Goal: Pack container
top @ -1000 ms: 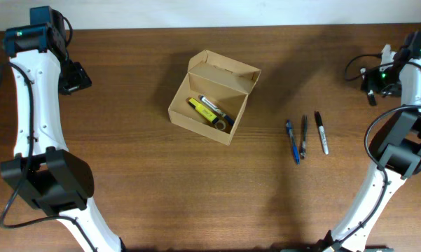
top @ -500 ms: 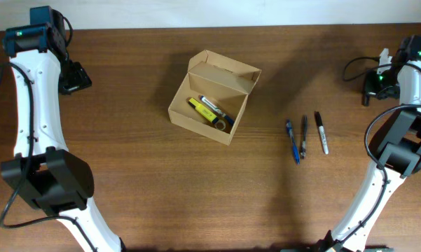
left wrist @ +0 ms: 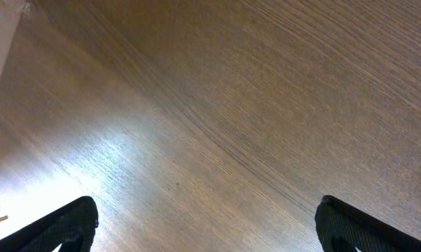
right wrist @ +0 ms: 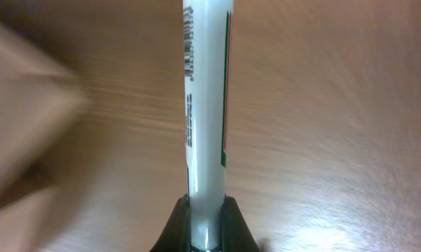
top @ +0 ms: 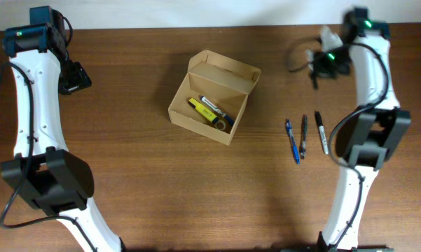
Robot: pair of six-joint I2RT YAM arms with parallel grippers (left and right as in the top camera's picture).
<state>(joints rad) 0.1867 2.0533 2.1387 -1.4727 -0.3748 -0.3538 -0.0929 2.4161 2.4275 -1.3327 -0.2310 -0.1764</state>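
Right gripper (right wrist: 206,225) swung toward container (top: 196,120), clamping white marker (right wrist: 206,105); left gripper (left wrist: 209,225) spread wide

Left arm (top: 29,105): white links running up the left side, wrist turned inward at the far end
Left gripper (left wrist: 206,227): pointing downward, fingers spread wide, nothing between them
Right arm (top: 376,77): raised along the right side, top bent inward
Right gripper (right wrist: 204,227): fingers clamped on a white pen (right wrist: 206,105), one either side of its barrel

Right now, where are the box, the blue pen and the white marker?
box (top: 198,124), overhead view, front wall.
blue pen (top: 293,142), overhead view, middle of its barrel.
white marker (right wrist: 206,105), right wrist view, middle of its barrel.
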